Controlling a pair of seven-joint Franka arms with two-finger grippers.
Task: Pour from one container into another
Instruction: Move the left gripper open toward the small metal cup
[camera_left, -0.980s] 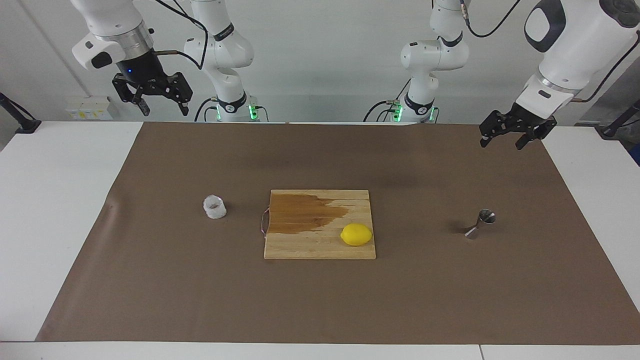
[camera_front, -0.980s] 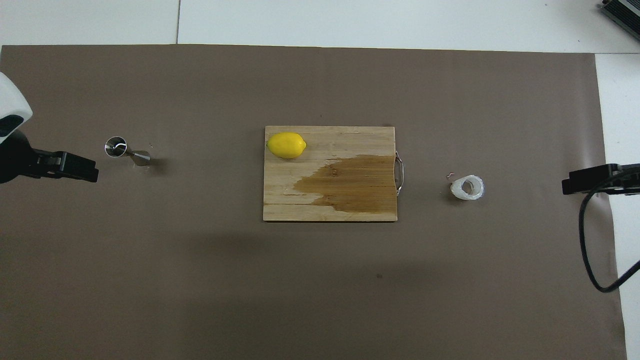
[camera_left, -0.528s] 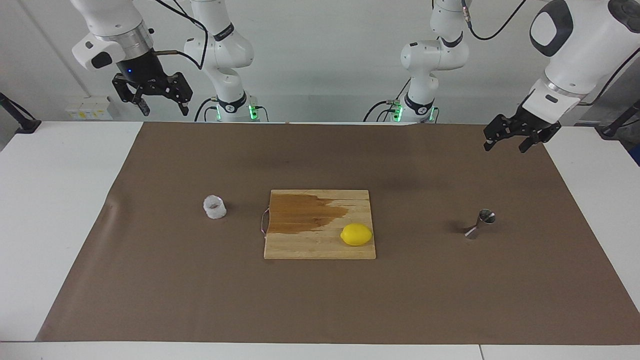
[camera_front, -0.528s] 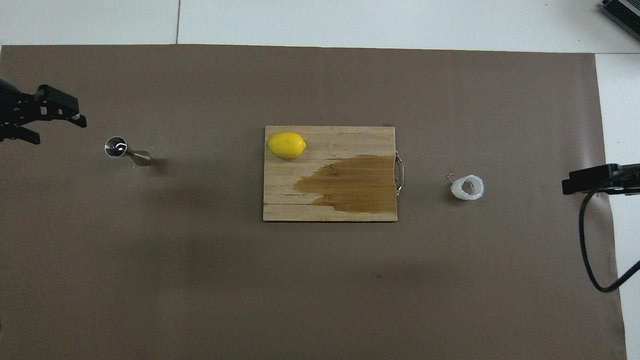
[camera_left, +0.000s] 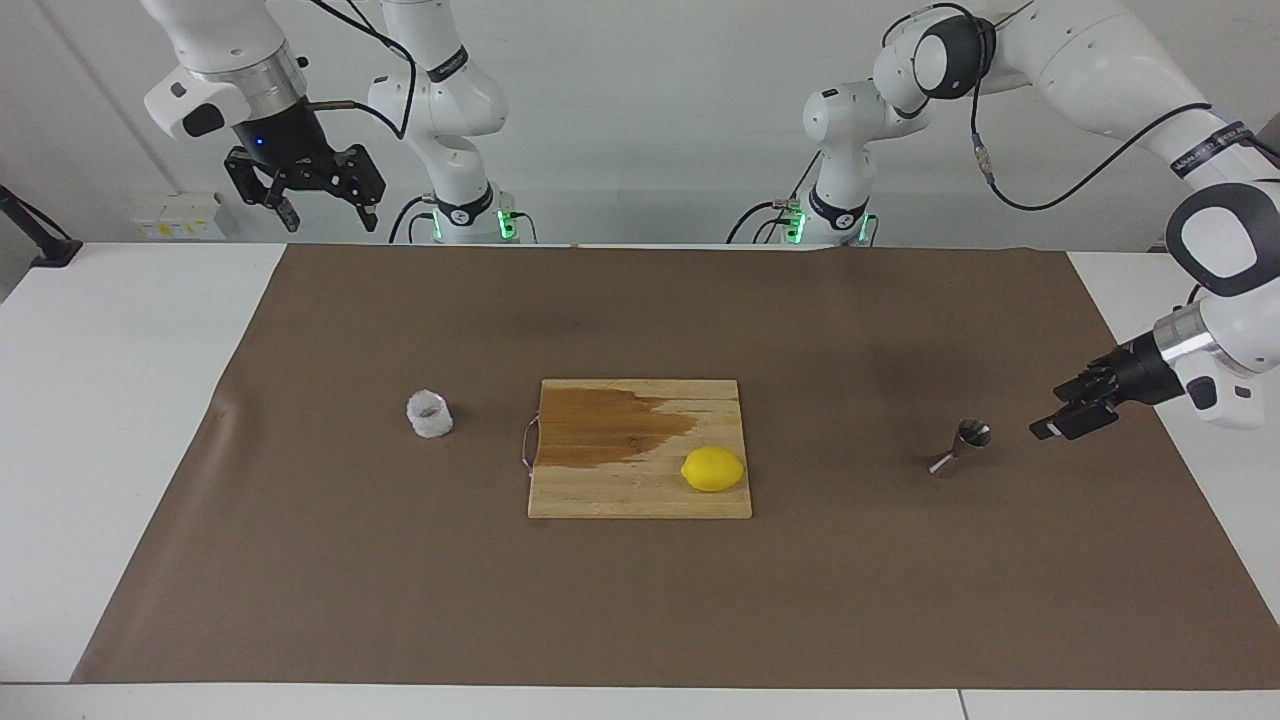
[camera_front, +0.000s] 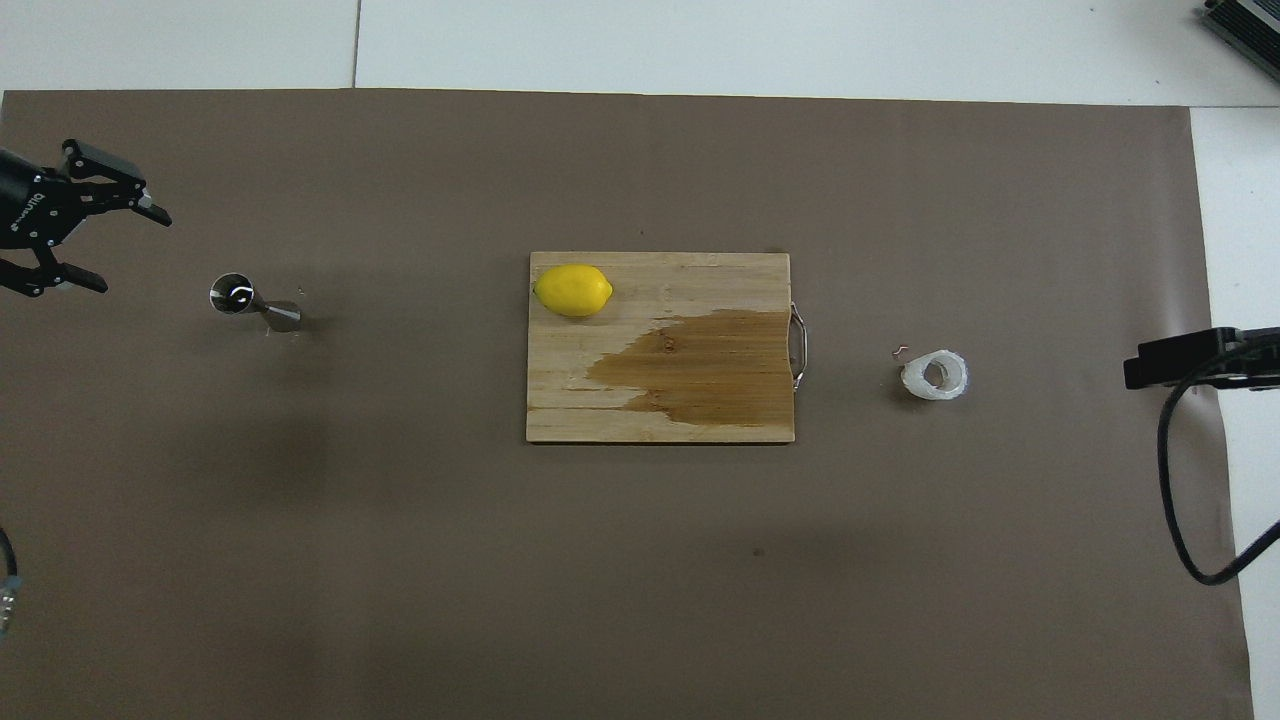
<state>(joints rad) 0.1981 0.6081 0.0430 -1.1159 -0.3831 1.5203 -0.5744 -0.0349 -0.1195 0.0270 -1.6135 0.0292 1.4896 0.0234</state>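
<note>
the left gripper (camera_left: 1062, 421) hangs low over the brown mat (camera_left: 640, 600) at the left arm's end of the table, just beside the jigger (camera_left: 960, 446) and apart from it, turned sideways so its tips point at the jigger. from overhead its two fingers (camera_front: 150, 210) stand spread wide with nothing between them.

the jigger stands upright on the mat, well apart from the cutting board (camera_left: 640, 490). the board lies in the middle of the mat, with a dark wet stain over the part nearer the robots. a lemon (camera_left: 713, 469) sits on the board's dry part, at the corner farther from the robots and toward the left arm's end. a thin wire handle sticks out of the board's edge facing the cup.

the cup (camera_left: 429, 413) stands on the mat toward the right arm's end, near the board but not touching it, its brownish inside showing.

the right gripper (camera_left: 305, 195) waits high over the mat's edge at the right arm's end, spread wide and holding nothing.
</note>
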